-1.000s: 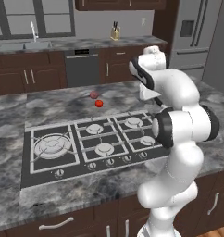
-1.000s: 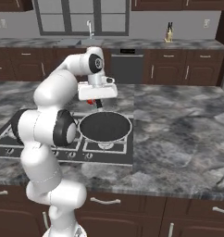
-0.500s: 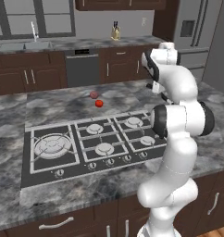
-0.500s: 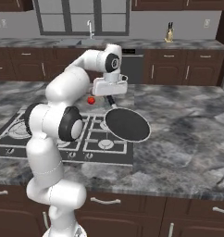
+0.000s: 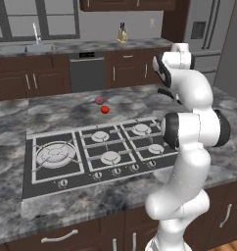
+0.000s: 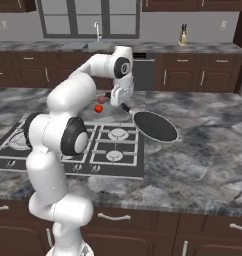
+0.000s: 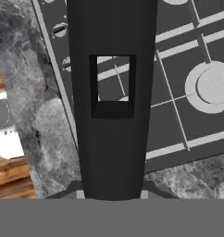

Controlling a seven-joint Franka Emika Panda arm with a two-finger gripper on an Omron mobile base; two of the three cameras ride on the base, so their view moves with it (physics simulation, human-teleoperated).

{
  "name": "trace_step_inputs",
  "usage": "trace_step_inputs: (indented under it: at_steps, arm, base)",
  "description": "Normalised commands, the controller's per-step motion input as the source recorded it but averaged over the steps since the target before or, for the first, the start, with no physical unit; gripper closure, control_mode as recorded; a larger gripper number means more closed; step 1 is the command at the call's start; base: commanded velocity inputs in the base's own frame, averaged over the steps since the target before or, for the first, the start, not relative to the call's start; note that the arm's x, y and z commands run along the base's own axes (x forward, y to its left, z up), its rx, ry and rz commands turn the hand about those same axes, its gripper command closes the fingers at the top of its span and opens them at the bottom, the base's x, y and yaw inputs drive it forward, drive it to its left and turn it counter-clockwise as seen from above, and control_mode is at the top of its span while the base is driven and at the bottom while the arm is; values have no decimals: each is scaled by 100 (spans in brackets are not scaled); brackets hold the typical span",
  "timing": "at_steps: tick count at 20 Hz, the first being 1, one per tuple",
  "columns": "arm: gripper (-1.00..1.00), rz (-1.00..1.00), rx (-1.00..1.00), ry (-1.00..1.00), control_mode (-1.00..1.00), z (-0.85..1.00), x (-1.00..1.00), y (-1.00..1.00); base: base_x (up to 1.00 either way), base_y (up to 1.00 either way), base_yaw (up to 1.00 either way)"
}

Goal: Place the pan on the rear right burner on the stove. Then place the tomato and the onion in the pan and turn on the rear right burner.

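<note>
My hand (image 6: 124,102) — clenched on the pan's short black handle (image 7: 111,99), which runs up the middle of the hand view with its square hanging hole showing grate bars beneath.

Pan (image 6: 154,125) — round, dark inside, thin grey rim; held in the air, tilted, over the tabletop (image 6: 203,150) just off the right edge of the stove (image 6: 68,150), touching nothing but my hand.

Stove — flat steel-grey cooktop, light grey grates, a row of small round knobs (image 5: 115,172) along its near edge; the large multi-ring burner (image 5: 55,154) sits at its left end.

Rear right burner (image 5: 142,129) — silvery cap under its grate, bare.

Tomato (image 5: 105,110) — bright red ball on the tabletop behind the stove.

Onion (image 5: 99,100) — dull maroon-pink ball just beside the tomato, slightly farther back; whether the two touch I cannot tell.

Beyond — dark wood cabinets (image 5: 22,83), a sink with faucet (image 5: 35,34), a steel refrigerator (image 5: 211,37).
</note>
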Motion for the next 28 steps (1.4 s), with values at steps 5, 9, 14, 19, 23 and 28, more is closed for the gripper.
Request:
trace_step_inputs:
  at_steps: [5, 9, 14, 19, 23, 28]
  arm:
    - [100, 67, 4, -19, -100, 0, 0, 0]
    - [100, 68, 2, -13, -100, 0, -5, 0]
    - [100, 74, 0, -3, -100, -2, -3, 0]
    - [100, 85, 0, -1, -100, -6, 0, 0]
    - [100, 90, 0, -8, -100, -3, 0, -11]
    - [100, 95, 0, -12, -100, -5, 0, -23]
  base:
    - [0, 0, 0]
    - [0, 0, 0]
    - [0, 0, 0]
    - [0, 0, 0]
    - [0, 0, 0]
    - [0, 0, 0]
